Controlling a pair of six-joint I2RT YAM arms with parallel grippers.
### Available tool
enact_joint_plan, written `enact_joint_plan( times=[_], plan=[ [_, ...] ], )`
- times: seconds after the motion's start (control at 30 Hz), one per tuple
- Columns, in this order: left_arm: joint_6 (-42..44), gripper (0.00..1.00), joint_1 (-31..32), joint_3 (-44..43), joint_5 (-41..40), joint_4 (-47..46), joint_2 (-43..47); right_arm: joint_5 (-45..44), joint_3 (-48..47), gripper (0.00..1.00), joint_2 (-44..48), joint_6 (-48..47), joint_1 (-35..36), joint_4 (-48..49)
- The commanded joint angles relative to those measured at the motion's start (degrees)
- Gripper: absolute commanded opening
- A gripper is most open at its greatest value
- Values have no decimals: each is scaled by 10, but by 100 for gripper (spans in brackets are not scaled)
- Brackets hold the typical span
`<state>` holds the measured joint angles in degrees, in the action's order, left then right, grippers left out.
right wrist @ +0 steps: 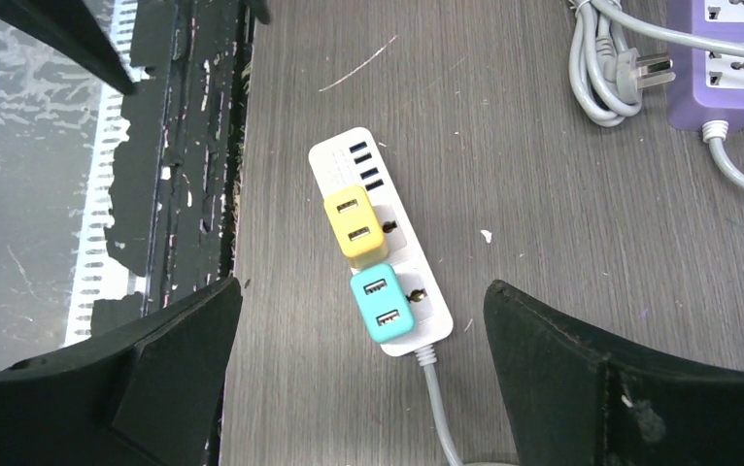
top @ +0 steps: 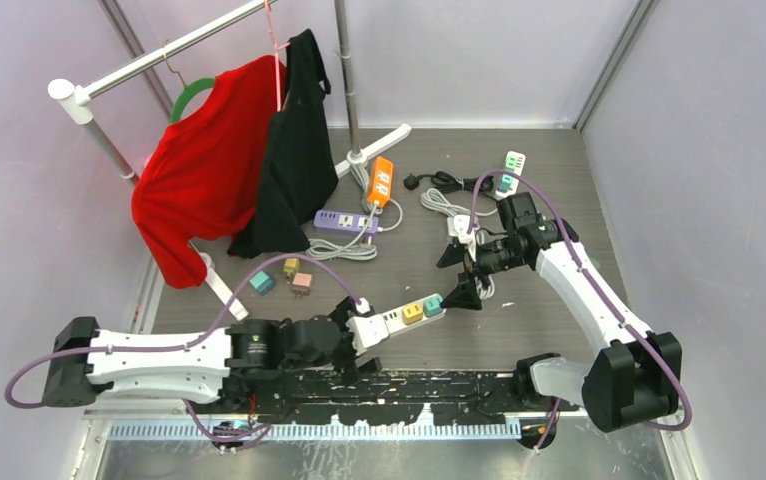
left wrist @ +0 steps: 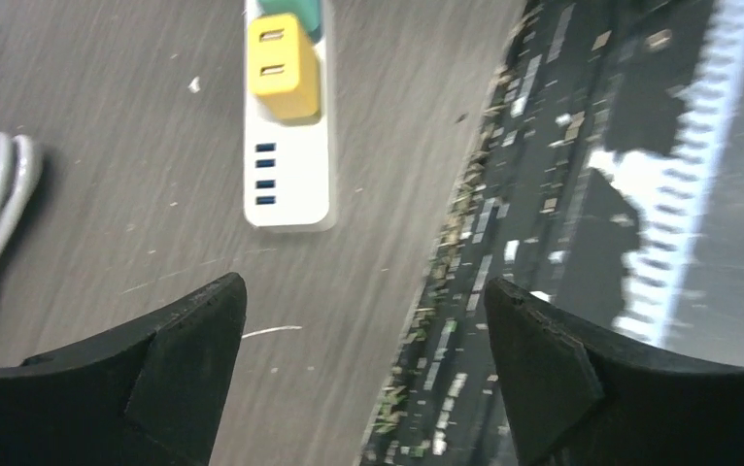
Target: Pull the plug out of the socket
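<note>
My right gripper (right wrist: 363, 284) hangs wide open; the teal plug (right wrist: 383, 309) sits directly beneath it, seated in the white strip (right wrist: 329, 160) beside the yellow plug (right wrist: 355, 226). Probably light, rigid, slick plastic: I'd pinch its flat sides. My left gripper (left wrist: 365, 282), open too, could pin the strip

Two plugs (right wrist: 356, 225) in white power strip (right wrist: 342, 159)

Glossy plastic power strip (right wrist: 334, 167), matt wood-grain table (right wrist: 562, 223)

The top camera looks steeply down over the whole table (top: 544, 322). Both wrist cameras face down from nearby; all three share the white power strip (top: 391, 319) (left wrist: 288, 186) (right wrist: 402, 254).
</note>
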<state>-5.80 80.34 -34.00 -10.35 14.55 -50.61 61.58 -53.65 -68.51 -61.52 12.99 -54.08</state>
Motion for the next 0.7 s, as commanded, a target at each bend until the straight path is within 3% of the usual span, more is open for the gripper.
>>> enact_joint_plan(
  times=[0.0,0.23,0.4,0.67],
  plan=[
    [84,95,3,41,-117,-121,-28,18,-11,100,-4,-31,-3,-14],
    [44,98,-87,114,8,-164,-18,19,-17,100,-23,-66,-3,-46],
    [49,99,-103,120,29,-192,-33,19,-21,100,-30,-81,-3,-58],
    [25,94,-115,99,79,-332,-177,6,-18,100,-34,-82,-3,-52]
  ],
)
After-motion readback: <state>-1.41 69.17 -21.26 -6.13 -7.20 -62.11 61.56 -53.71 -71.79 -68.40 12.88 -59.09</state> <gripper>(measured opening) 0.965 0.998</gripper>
